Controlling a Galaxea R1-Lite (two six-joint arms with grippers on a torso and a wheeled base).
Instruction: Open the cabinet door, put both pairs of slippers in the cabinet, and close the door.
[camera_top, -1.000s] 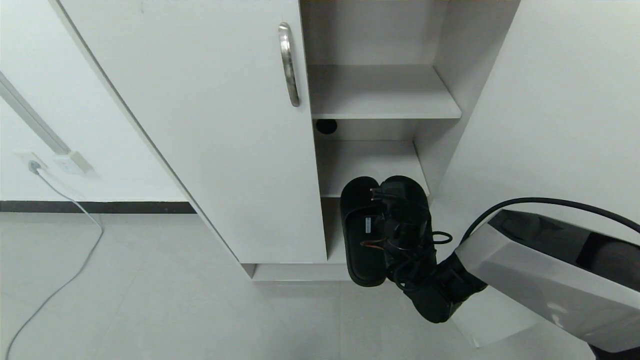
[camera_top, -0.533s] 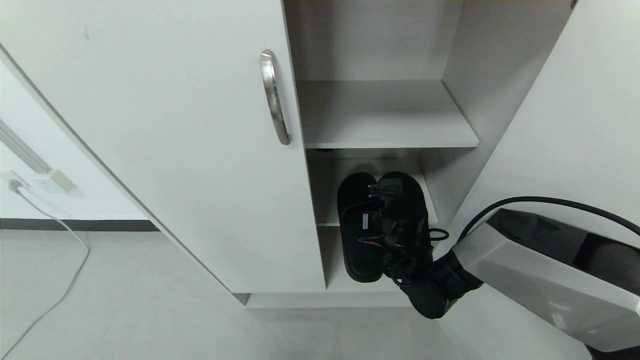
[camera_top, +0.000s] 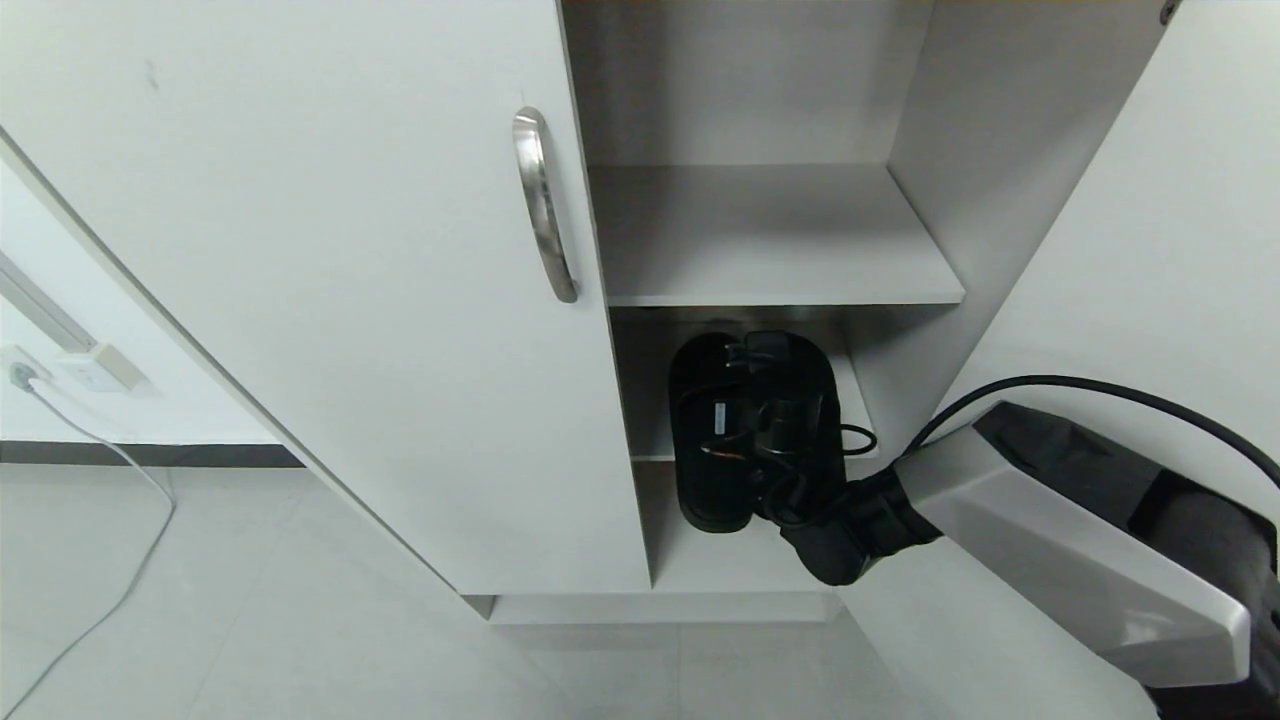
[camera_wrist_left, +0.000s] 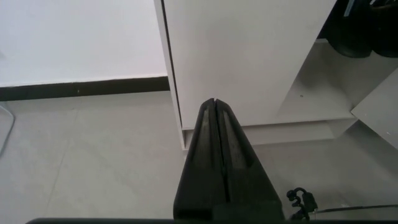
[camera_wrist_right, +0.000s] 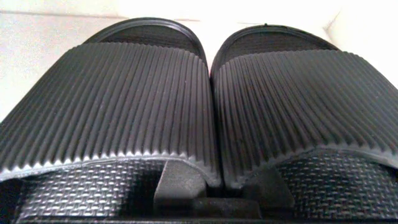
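Note:
A pair of black slippers lies side by side in the open right half of the white cabinet, under the upper shelf and over the lower shelf. Their heels stick out past that shelf's front edge. My right gripper is shut on the slippers' adjoining inner edges. In the right wrist view its fingers reach under the ribbed straps of the slippers. My left gripper is shut on nothing, low over the floor before the closed left door. The slippers show at the edge of the left wrist view.
The left door with its metal handle is closed. The right door stands open beside my right arm. A wall socket with a cable is at the far left over the grey floor.
The head camera has moved closer to the cabinet. My right arm has carried the slippers forward, from in front of the cabinet into the space under the upper shelf.

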